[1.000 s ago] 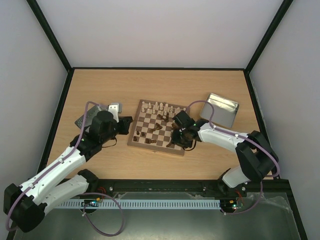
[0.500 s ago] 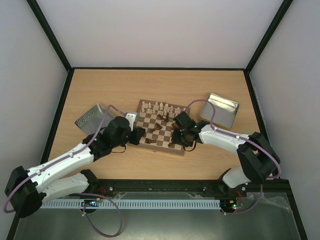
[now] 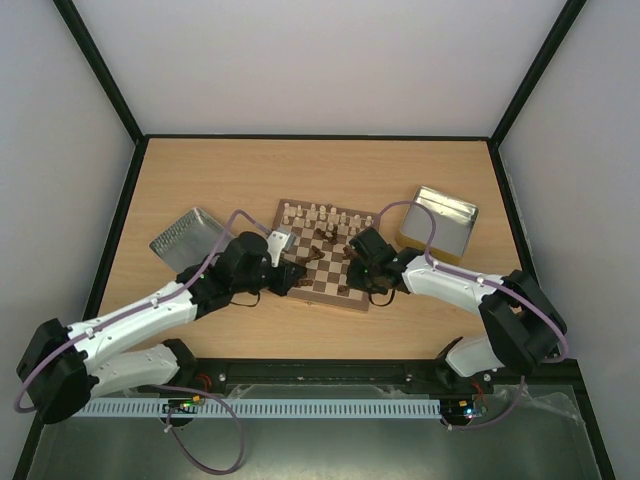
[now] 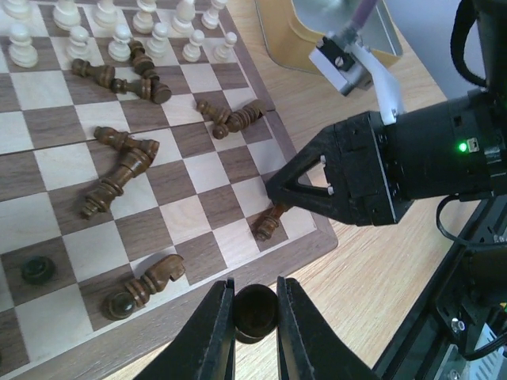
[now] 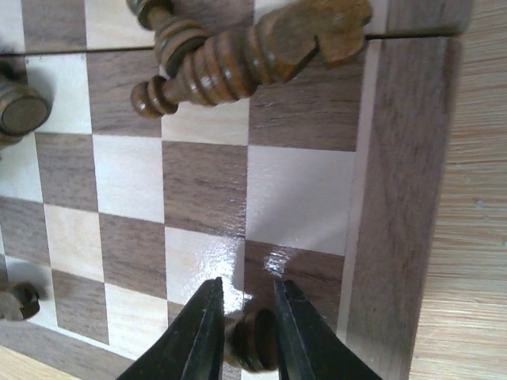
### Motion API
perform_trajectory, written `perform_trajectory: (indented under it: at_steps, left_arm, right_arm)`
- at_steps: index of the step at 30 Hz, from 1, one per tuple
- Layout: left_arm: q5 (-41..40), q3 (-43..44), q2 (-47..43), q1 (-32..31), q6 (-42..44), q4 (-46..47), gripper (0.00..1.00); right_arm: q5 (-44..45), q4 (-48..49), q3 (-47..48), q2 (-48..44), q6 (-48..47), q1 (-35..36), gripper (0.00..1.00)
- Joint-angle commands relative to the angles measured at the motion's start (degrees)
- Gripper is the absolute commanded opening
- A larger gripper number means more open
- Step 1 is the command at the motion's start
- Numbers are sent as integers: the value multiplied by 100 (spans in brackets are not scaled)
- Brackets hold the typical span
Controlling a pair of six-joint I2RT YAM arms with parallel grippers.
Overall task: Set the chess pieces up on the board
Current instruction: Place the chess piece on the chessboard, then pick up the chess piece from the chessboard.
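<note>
Flanking the board [image 3: 325, 270] lie two silver tins [image 3: 185, 237] [image 3: 445, 220].

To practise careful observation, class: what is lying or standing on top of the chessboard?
Cream pieces stand along the board's far rows; dark pieces lie toppled mid-board. The right gripper straddles one at the edge; squares beneath that gripper are hidden.

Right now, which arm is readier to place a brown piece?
Left. The left gripper already holds a dark piece at the board's edge; the right gripper only straddles a fallen piece.
</note>
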Motion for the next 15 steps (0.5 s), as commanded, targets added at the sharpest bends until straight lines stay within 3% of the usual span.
perform_trajectory:
  at_steps: [1, 9, 12, 15]
  left_arm:
    - [-200, 244, 261, -216, 83, 190, 13]
    - [-762, 368, 674, -624, -33, 274, 13]
    - [-920, 358, 781, -703, -113, 334, 13]
    - [-1127, 335, 770, -713, -231, 349, 12]
  right_arm:
    - [360, 184, -38, -4, -84, 25, 15]
    - [705, 532, 81, -33, 14, 24, 7]
    - [786, 524, 126, -79, -48, 24, 7]
    - [770, 360, 147, -177, -186, 35, 13]
